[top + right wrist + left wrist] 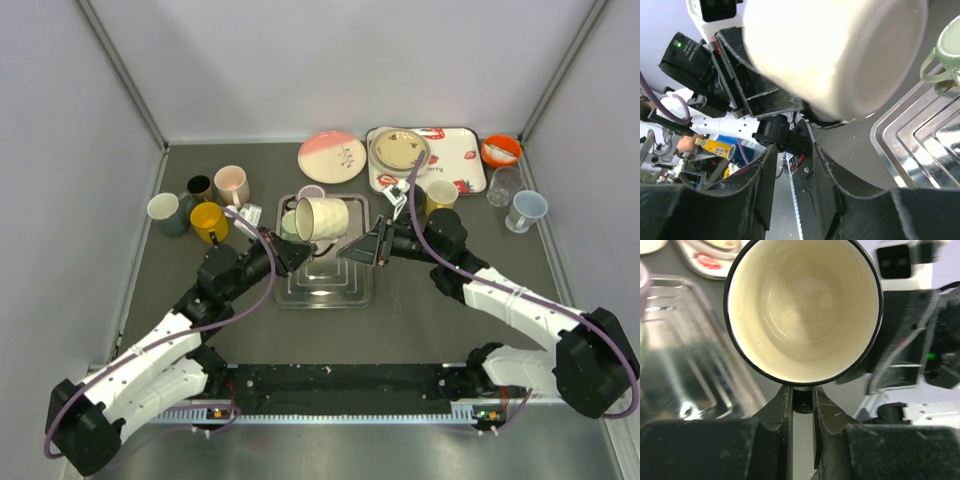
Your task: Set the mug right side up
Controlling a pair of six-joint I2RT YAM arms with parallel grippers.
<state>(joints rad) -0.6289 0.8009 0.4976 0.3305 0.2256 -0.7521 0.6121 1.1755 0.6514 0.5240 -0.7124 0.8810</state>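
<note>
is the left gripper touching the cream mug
Touching. In the left wrist view, the left gripper is clamped at the bottom edge of the cream mug, and both fingers meet its dark handle with no gap.

Left claw (pixel 801 395) tight, right claw (pixel 794 152) ajar.
</note>
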